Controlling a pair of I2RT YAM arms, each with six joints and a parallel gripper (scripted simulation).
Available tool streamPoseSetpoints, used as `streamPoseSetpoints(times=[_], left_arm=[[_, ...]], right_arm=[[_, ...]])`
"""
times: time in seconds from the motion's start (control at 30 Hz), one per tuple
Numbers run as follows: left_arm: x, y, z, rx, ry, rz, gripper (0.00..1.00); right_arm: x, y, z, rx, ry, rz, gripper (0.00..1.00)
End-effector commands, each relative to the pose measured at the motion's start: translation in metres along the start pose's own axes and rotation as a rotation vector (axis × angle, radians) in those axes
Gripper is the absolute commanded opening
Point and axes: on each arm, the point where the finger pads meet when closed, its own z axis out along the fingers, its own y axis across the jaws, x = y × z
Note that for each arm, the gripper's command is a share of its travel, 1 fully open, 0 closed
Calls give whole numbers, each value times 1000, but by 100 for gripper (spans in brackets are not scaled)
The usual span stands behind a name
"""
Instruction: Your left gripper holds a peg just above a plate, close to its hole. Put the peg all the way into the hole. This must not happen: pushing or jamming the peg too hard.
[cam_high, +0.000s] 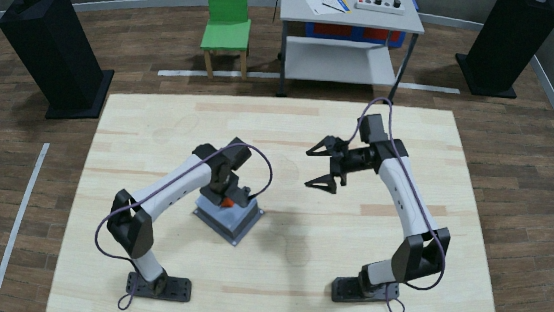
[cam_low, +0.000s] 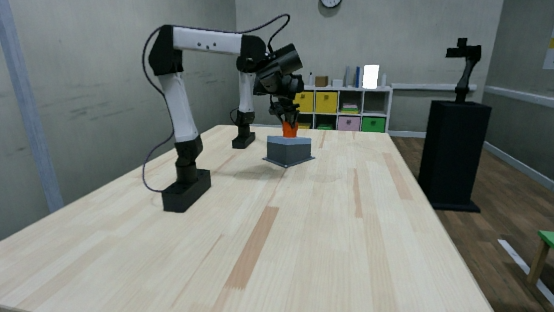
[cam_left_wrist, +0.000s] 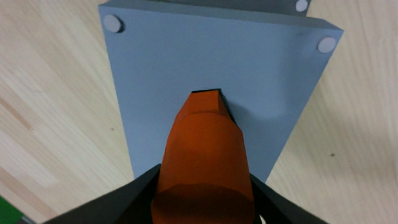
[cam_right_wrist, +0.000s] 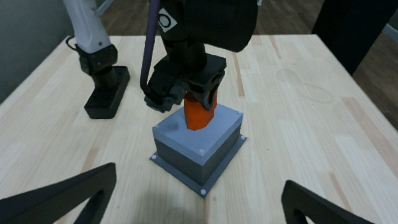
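The orange peg (cam_high: 227, 202) (cam_low: 290, 131) (cam_left_wrist: 205, 145) (cam_right_wrist: 199, 116) is upright or nearly so over the top of the raised grey-blue plate (cam_high: 235, 218) (cam_low: 288, 141) (cam_left_wrist: 160, 55) (cam_right_wrist: 201, 151). My left gripper (cam_left_wrist: 202, 176) is shut on the peg's upper part. The peg's lower end is at the plate's top face. In the left wrist view a thin dark edge of the hole (cam_left_wrist: 229, 109) shows at the far and right sides of that end. Most of the hole is hidden, so how deep the end sits cannot be told. My right gripper (cam_high: 306, 168) (cam_right_wrist: 199, 180) is open and empty, away from the plate.
The plate's block has a flat flange with corner studs on the wooden table (cam_high: 300, 280) (cam_low: 320, 240). The left arm's base (cam_high: 159, 287) (cam_right_wrist: 107, 92) and the right arm's base (cam_high: 350, 290) (cam_low: 186, 192) stand at one long edge.
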Motion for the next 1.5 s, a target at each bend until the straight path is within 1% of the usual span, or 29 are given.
streamPoseSetpoints(times=[0.0,0.1,0.17,0.3,0.6,0.67,0.73,0.8,0.87,1.27,1.37,1.47], left_arm=[[1,7,-14,-75,-11,-20,40],[-2,7,-12,-77,-14,-14,40],[-4,7,-4,-59,-14,-10,40],[4,8,-13,-39,-14,-1,40],[6,8,-16,-48,-1,-16,40],[7,10,-24,-76,1,-18,40],[6,13,-26,-94,-1,-18,40],[6,17,-20,-79,3,-17,40],[5,7,-15,-43,5,-15,40],[5,10,-15,-55,4,-12,40],[2,11,-11,-42,-8,-1,40],[3,11,-14,-58,-5,-11,40]], right_arm=[[-15,-1,-4,3,-22,-44,100],[-15,-1,-4,3,-22,-44,100],[-15,-1,-4,3,-22,-44,100],[-15,-1,-4,3,-22,-44,100],[-15,-1,-4,3,-22,-44,100],[-15,-1,-4,3,-22,-44,100],[-15,-1,-4,3,-22,-44,100],[-15,-1,-4,3,-22,-44,100],[-15,-1,-4,3,-22,-44,100],[-15,-1,-4,3,-22,-44,100],[-15,-1,-4,3,-22,-44,100],[-15,-1,-4,3,-22,-44,100]])
